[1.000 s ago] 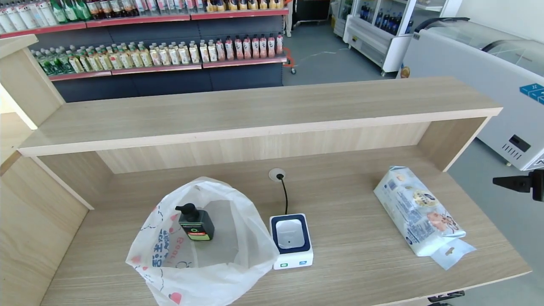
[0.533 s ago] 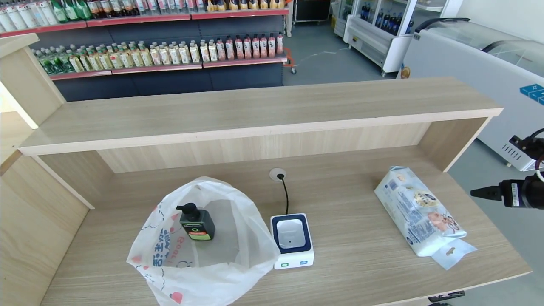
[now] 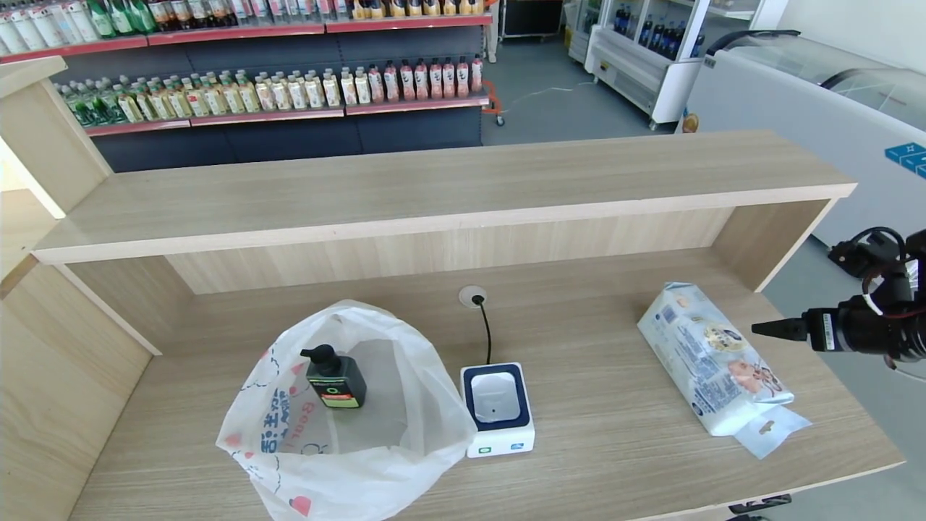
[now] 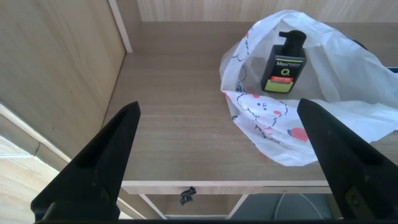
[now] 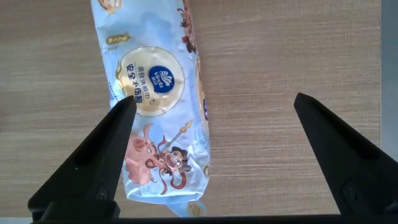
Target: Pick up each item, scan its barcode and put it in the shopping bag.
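A white and blue tissue package (image 3: 712,358) lies flat at the right of the desk. My right gripper (image 3: 767,329) hangs open just right of it, above the desk's right edge. From the right wrist, the package (image 5: 155,106) sits below the open right gripper (image 5: 214,102), nearer one finger. The white shopping bag (image 3: 260,427) stands open at the front left, with a dark pump bottle (image 3: 334,378) inside. My left gripper (image 4: 219,107) is open above the desk's front left edge, with the bag (image 4: 267,115) and bottle (image 4: 285,62) beyond it. The barcode scanner (image 3: 497,409) sits beside the bag.
A raised counter ledge (image 3: 434,188) runs along the back, and wooden side panels (image 3: 774,239) close both ends. The scanner's black cable (image 3: 485,329) leads to a hole in the desk. Bare desk lies between scanner and package.
My right gripper has come in from the right edge, moving left toward the package. The bag, bottle, scanner and package have stayed put.
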Tool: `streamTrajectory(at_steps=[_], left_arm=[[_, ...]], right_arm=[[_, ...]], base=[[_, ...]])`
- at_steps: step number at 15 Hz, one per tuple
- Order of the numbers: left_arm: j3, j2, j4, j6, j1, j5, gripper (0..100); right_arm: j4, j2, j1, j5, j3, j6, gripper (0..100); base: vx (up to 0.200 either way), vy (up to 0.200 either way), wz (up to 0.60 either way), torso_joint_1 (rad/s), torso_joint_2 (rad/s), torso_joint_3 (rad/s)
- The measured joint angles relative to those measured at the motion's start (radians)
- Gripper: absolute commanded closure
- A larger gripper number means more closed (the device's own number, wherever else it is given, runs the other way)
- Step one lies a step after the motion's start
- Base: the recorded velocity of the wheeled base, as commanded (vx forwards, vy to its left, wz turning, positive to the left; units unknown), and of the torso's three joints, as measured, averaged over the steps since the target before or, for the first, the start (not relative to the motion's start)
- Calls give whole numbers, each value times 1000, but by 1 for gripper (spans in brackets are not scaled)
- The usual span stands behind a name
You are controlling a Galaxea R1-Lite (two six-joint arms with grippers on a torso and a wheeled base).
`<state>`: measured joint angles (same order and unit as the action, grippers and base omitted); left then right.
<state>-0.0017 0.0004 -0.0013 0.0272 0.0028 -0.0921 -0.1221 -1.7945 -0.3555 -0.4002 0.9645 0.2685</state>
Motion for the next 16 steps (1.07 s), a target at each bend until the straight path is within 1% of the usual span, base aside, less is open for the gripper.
streamTrajectory(at_steps=[2, 6, 10, 13, 16], left_arm=[[0, 0, 0, 0, 0, 0, 0], [0, 0, 0, 0, 0, 0, 0], [0, 0, 0, 0, 0, 0, 0], [0, 0, 0, 0, 0, 0, 0], [0, 0, 0, 0, 0, 0, 0]], right_arm=[[0, -26, 10, -11, -5, 60, 0], [2, -71, 31, -34, -20, 73, 0], [-4, -119, 55, -140, -12, 81, 0], [-6, -153, 71, -151, -9, 105, 0], [-5, -196, 77, -151, -10, 164, 0]], base=[[0, 0, 0, 0, 0, 0], [0, 0, 0, 0, 0, 0], [0, 0, 0, 0, 0, 0], [0, 0, 0, 0, 0, 0], [0, 0, 0, 0, 0, 0]])
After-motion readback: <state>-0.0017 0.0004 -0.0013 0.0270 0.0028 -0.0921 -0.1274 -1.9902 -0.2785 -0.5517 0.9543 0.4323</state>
